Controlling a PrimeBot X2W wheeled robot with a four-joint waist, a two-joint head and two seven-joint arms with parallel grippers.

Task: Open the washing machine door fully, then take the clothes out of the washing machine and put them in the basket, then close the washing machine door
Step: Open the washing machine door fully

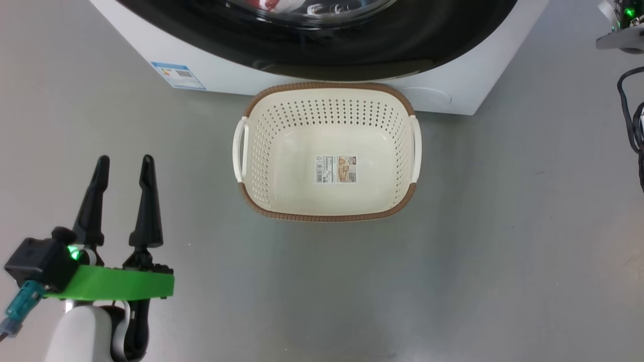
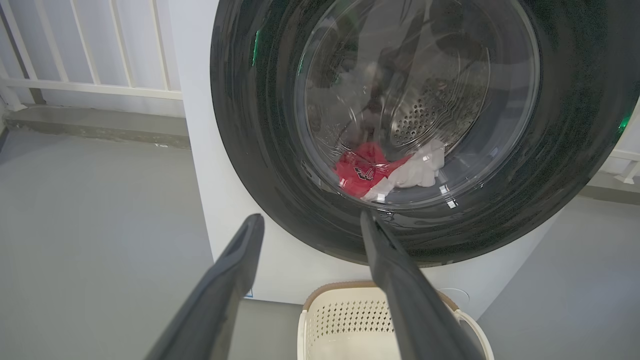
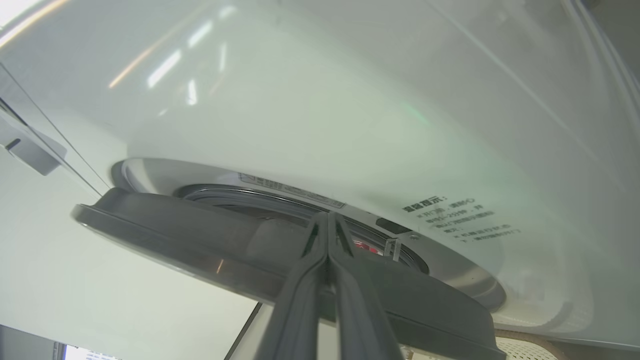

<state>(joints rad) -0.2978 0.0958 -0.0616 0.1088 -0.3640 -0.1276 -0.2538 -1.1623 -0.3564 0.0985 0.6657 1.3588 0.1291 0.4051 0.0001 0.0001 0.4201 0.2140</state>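
The white washing machine (image 1: 453, 85) stands ahead, its black-rimmed glass door (image 2: 250, 150) facing me. Through the glass the clothes lie low in the steel drum: a red jersey (image 2: 357, 172) and a white cloth (image 2: 417, 170). The cream basket (image 1: 327, 217) sits on the floor just in front of the machine, with just a paper label inside. My left gripper (image 1: 125, 166) hovers open to the basket's left, holding nothing. In the right wrist view, my right gripper (image 3: 327, 216) is shut, its tips at the gap between the door's edge (image 3: 200, 235) and the machine front (image 3: 300, 100); the door stands slightly ajar.
Black cables (image 1: 631, 115) hang at the right edge, below a grey part with a green light (image 1: 624, 25). A white railing (image 2: 100, 85) runs behind the machine on its left. Grey floor (image 1: 503, 251) lies open on both sides of the basket.
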